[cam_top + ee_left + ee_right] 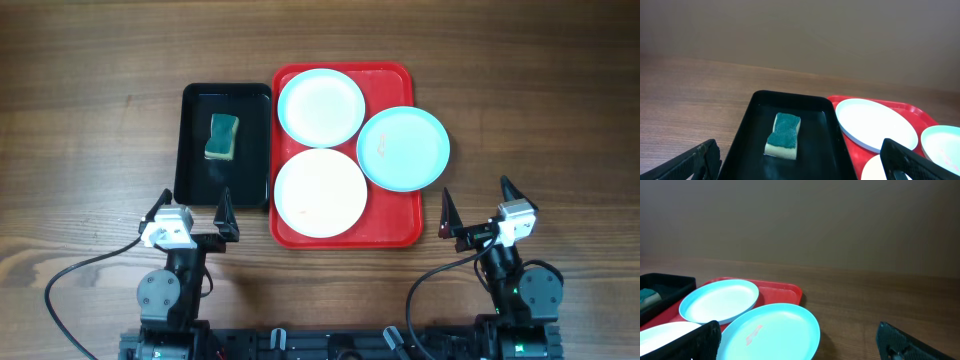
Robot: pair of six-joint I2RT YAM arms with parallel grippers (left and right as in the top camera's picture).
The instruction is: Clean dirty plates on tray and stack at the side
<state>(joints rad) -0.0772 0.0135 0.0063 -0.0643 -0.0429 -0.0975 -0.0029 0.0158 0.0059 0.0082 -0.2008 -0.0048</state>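
From overhead, the red tray (392, 222) sits mid-counter (90, 120) and carries all three plates: the far white plate (320, 106) in its far left corner, the near white plate (320, 193) in its near left corner, faintly smeared with orange, and the aqua plate (403, 149) at its right side, overhanging the right rim. The black tray (195, 150) lies just beside the red tray's left edge and holds a green-topped sponge (222, 137). The left gripper (195, 205) hangs off the red tray's near left corner, at the black tray's near end, jaws spread wide and holding nothing. The right gripper (477, 192) is just off the red tray's near right corner, equally spread and empty, clear of the aqua plate. In the left wrist view, the left gripper (800, 167) frames the black tray (742, 135) with its sponge (784, 135); right of it the red tray (920, 112) shows the far white plate (875, 124). In the right wrist view, the right gripper (797, 347) faces the aqua plate (772, 332), which bears a small orange smear, with the far white plate (720, 301) behind it on the red tray (790, 291).
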